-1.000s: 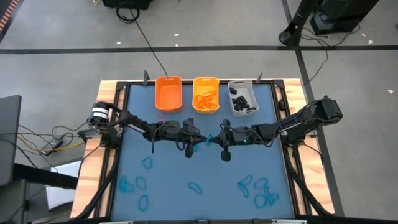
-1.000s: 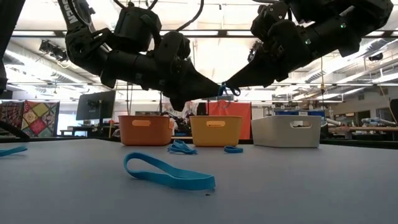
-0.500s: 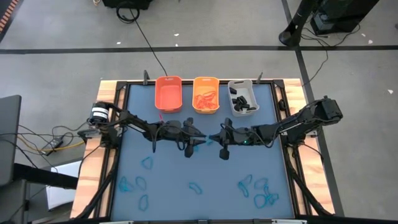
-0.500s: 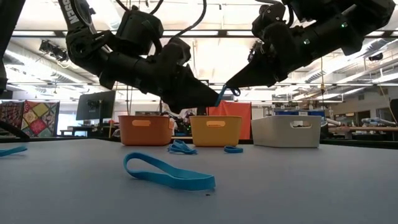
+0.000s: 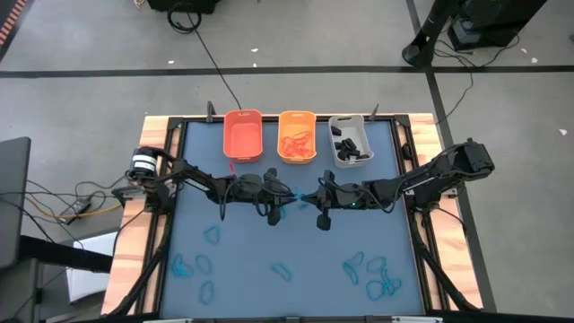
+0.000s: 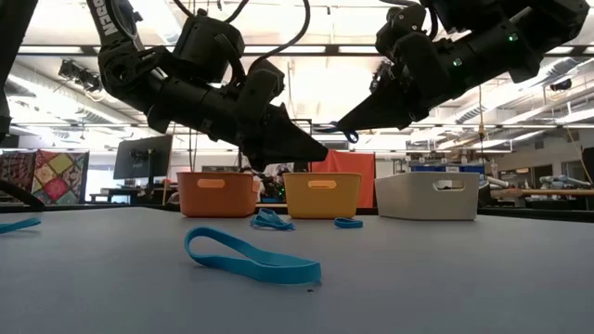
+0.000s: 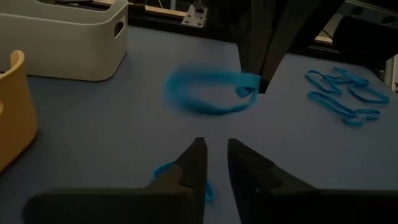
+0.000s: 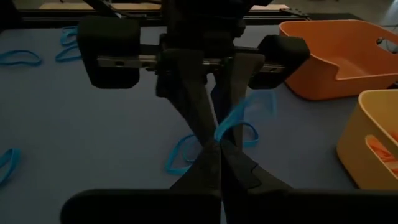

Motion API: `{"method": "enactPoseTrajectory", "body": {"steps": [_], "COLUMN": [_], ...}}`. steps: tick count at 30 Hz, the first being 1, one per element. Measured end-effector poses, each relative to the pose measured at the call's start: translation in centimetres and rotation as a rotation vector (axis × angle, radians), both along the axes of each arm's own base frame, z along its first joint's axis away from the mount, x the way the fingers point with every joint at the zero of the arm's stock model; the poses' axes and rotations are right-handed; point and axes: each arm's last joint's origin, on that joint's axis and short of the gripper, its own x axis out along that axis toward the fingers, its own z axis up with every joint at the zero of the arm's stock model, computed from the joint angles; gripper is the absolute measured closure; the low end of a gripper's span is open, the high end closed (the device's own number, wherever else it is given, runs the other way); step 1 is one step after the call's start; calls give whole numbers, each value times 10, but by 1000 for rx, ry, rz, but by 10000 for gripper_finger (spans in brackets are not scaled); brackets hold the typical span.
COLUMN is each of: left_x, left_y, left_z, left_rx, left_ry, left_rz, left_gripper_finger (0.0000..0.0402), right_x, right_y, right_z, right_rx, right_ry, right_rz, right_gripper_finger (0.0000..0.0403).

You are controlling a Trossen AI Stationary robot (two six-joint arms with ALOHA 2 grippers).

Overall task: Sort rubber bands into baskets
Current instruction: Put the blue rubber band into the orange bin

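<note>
While pinched in right pincer (image 8: 219, 146), blue band (image 8: 239, 115), facing left pincer (image 7: 212, 163)

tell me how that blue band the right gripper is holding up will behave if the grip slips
The blue rubber band, pinched by the right gripper, is a thin hanging loop: probably floppy and very light. Likely it would drop flat onto the table without rolling.

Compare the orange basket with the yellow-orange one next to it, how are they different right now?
The orange basket looks empty, while the yellow-orange basket holds orange rubber bands. The orange basket stands at the end of the row; the yellow-orange basket is in the middle, beside the grey-white basket. Both are small, similar-sized rectangular bins.
</note>
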Motion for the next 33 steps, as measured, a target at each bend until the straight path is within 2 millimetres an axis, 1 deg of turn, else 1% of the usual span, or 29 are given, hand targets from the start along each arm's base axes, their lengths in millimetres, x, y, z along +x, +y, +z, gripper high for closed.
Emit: {"method": "enactPoseTrajectory", "body": {"steps": [2,4,8,11,13,18,20,22,25,28,31,33], "left_x": [0,0,1,2,3,2,2,2,2,2,2,2], "left_y": [0,0,-3,-6,-7,-4,-3,-3,-3,-2,-2,-2], "left_z": [0,1,6,12,14,10,8,9,9,9,9,9], "left_rx": [0,0,-25,-58,-78,-83,-78,-73,-71,-69,-69,-68], "left_ry": [-4,-12,-63,-127,-145,-105,-89,-93,-91,-92,-92,-91], "left_rz": [-1,-4,-96,-199,-207,-113,-90,-82,-76,-70,-70,-70], "left_gripper_finger": [348,352,340,312,285,218,201,192,192,203,233,267], "right_x": [0,0,0,0,0,0,0,0,0,0,0,0], "right_y": [2,2,2,2,2,3,4,6,6,6,6,6], "right_z": [0,0,0,0,0,0,1,1,1,1,1,2], "right_rx": [-5,-5,-7,-11,-13,-15,-24,-29,-29,-29,-29,-29], "right_ry": [1,1,1,1,1,-4,-11,-11,-13,-13,-13,-13], "right_rz": [7,10,4,4,5,9,19,26,28,27,28,28], "right_gripper_finger": [400,400,400,400,400,400,400,400,400,400,400,400]}}
